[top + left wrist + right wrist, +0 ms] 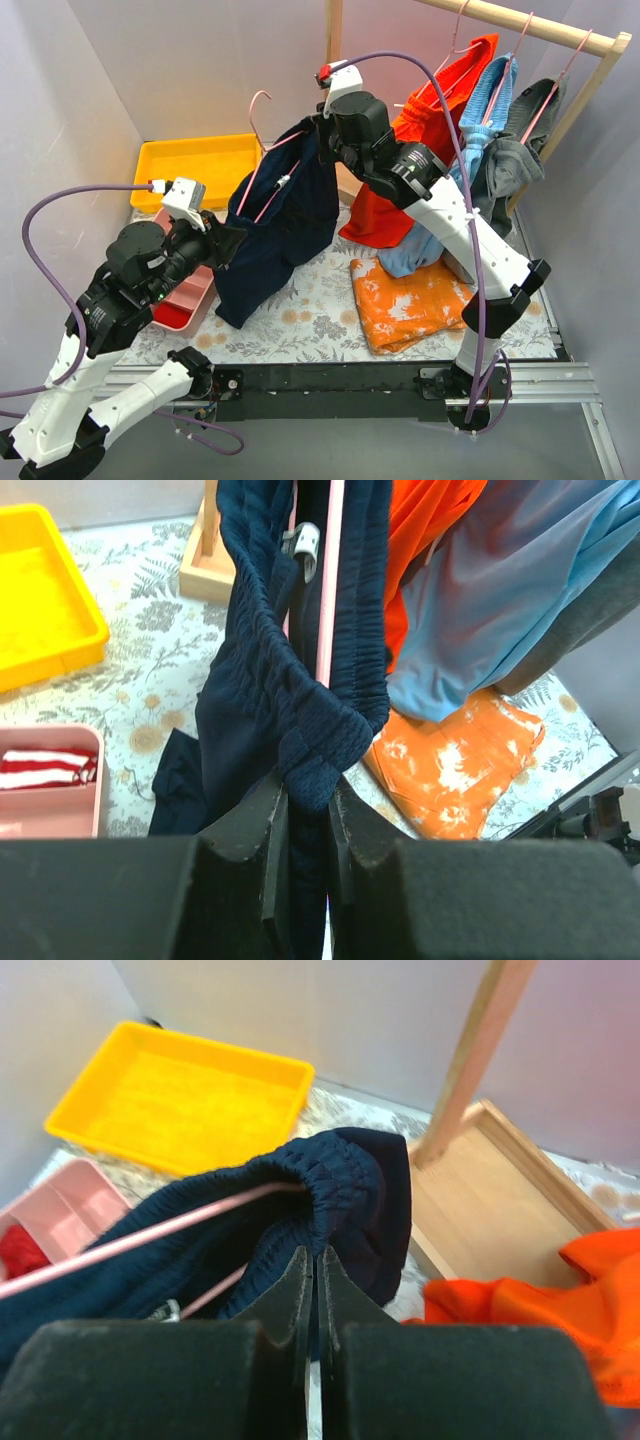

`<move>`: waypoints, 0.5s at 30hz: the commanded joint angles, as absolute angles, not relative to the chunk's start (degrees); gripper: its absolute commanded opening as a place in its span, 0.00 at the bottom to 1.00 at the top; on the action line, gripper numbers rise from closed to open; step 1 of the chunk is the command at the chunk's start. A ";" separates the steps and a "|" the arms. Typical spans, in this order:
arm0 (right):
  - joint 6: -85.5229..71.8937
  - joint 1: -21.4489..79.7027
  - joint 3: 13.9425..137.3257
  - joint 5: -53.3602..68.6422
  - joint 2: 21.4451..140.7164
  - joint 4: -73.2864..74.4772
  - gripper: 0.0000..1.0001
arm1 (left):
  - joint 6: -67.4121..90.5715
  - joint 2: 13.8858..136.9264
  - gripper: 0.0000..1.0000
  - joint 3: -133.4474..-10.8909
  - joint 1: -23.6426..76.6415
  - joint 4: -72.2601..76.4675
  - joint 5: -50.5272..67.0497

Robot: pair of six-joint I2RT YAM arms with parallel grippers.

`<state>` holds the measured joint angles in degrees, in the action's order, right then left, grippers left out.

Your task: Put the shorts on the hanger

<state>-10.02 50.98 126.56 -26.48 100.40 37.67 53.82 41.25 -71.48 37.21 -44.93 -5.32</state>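
Observation:
The navy shorts (285,225) hang in the air over the table, stretched between both grippers, with the pink hanger (262,160) inside the waistband and its hook sticking up. My left gripper (228,243) is shut on the lower-left end of the waistband (315,755); the hanger's pink wire (328,590) runs up through the fabric. My right gripper (325,135) is shut on the upper-right end of the waistband (340,1195), where the pink wire (160,1235) enters the fabric.
A yellow tray (195,165) sits at the back left, a pink bin (185,295) with a red-striped cloth at front left. An orange patterned cloth (415,300) lies on the table. A wooden rack (520,25) at the right holds hangers with red-orange, light blue and grey clothes.

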 commanded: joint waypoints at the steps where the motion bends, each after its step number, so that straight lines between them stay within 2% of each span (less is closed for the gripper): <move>1: -8.26 49.48 125.77 -30.77 101.25 40.34 0.10 | 51.86 41.57 0.00 -75.41 37.00 -41.66 -3.08; 2: -8.00 49.48 125.34 -29.63 100.90 39.82 0.23 | 51.77 42.53 0.00 -76.02 37.00 -41.40 -3.08; 4: -7.39 49.48 124.37 -28.22 98.97 38.50 0.40 | 51.77 43.41 0.00 -77.34 37.00 -41.05 -4.04; 5: -6.86 49.40 123.32 -25.52 98.09 38.15 0.52 | 52.29 44.03 0.00 -77.69 37.00 -40.09 -4.65; 6: -6.68 49.39 122.35 -23.75 96.17 37.80 0.57 | 52.56 44.99 0.00 -78.39 37.00 -39.38 -5.44; 9: -6.50 49.66 116.30 -18.99 89.86 35.26 0.65 | 52.82 47.71 0.00 -79.71 37.00 -37.01 -5.27; 15: -7.11 49.66 100.40 -19.68 74.20 29.18 0.69 | 51.42 52.81 0.00 -82.87 37.00 -31.21 -5.01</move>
